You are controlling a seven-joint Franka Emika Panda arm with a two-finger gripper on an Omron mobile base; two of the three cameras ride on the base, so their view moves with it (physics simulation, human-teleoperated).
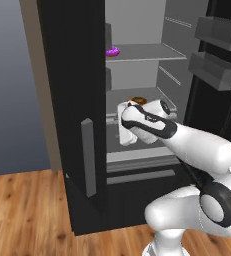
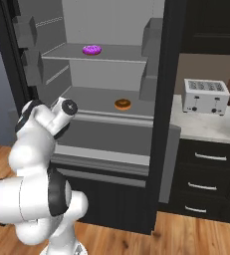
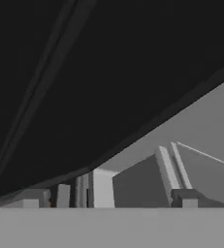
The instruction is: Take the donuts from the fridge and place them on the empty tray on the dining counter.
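Our arm (image 1: 187,145) fills the foreground and reaches into the open fridge (image 1: 72,100) at the height of the lower shelf (image 2: 106,102). We see the gripper (image 1: 123,131) only partly, hidden by the wrist, so we cannot tell from the pictures how its fingers stand; we judge them spread wide and holding nothing. Both donuts sit inside: the purple donut (image 2: 91,49) on the upper shelf (image 2: 111,52), the orange donut (image 2: 122,104) on the lower one, near the front edge. We are at the first step, still opening the fridge, pushing its left door wider from the inside. Next we need to push the left door further open before going for a donut.
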